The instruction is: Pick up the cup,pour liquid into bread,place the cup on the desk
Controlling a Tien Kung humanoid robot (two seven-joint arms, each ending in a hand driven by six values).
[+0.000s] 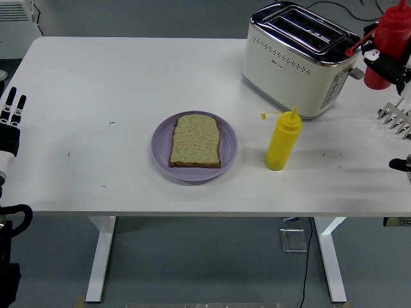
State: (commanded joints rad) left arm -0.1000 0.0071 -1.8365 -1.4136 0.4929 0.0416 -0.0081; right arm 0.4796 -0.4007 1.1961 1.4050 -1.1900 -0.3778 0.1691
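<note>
At the upper right of the frame the right hand (pixel 389 64) grips a red squeeze bottle (pixel 387 43), holding it in the air beside the toaster (pixel 298 56). Below the toaster a yellow squeeze bottle (pixel 282 139) stands upright on the white tabletop (pixel 115 83). Left of it, a slice of bread (pixel 196 140) lies on a purple plate (pixel 162 151). The left hand (pixel 11 122) rests at the left edge, fingers extended, holding nothing.

Red squeeze bottle (pixel 387 45), red cap, roughly upright w/ slight tilt, lifted off tabletop at 2 o'clock, beside toaster. Bread slice (pixel 196 141) lies flat on purple plate (pixel 162 151), center.
</note>
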